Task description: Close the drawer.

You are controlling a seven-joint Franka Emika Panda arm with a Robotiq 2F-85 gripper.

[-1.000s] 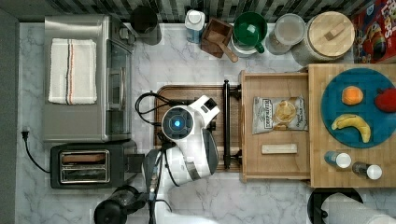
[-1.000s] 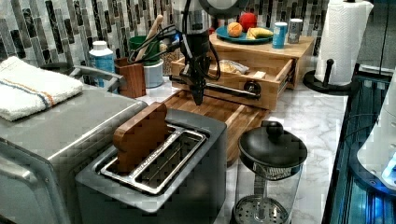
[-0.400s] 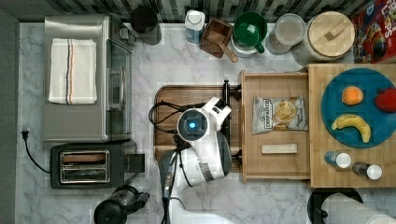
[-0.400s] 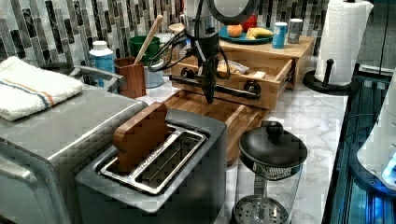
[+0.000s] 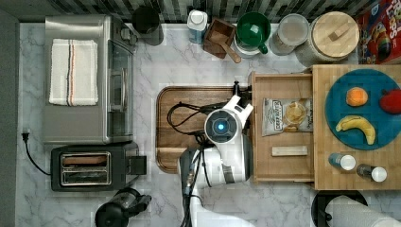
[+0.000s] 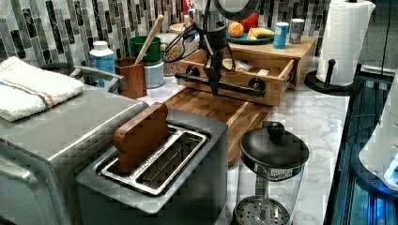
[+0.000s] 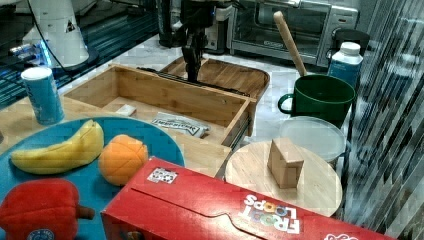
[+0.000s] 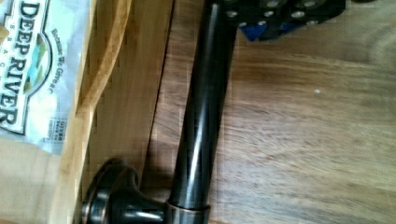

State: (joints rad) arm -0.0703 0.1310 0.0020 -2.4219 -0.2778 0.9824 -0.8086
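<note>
One drawer (image 5: 283, 134) matters to us, and it stands pulled well out from under the wooden top (image 5: 321, 172) that carries the blue plate (image 5: 338, 106). Inside the drawer lie a chip bag (image 5: 286, 116) and a small pale block (image 5: 289, 151). Its long black handle (image 6: 234, 86) runs across the front, facing the dark cutting board (image 5: 172, 137) that lies just beside the drawer.

We have the gripper (image 6: 215, 83) hanging straight down at the handle, on the cutting-board side of the drawer front. In the left view the tip overlaps the bar; in the right view the gripper (image 7: 191, 70) stands just beyond the drawer's front wall. The wrist view shows the handle (image 8: 201, 116) close under the camera, with one of its round mounts (image 8: 116, 205) fixed to the drawer front. The fingers are pinched shut (they read as a single dark shape).

We judge the step in hand to be the push itself: contact looks made, and the drawer has begun to slide shut. The next move is to keep up a steady, level push against the handle, straight toward the wooden top, kept square so the drawer does not skew on its runners.
</note>
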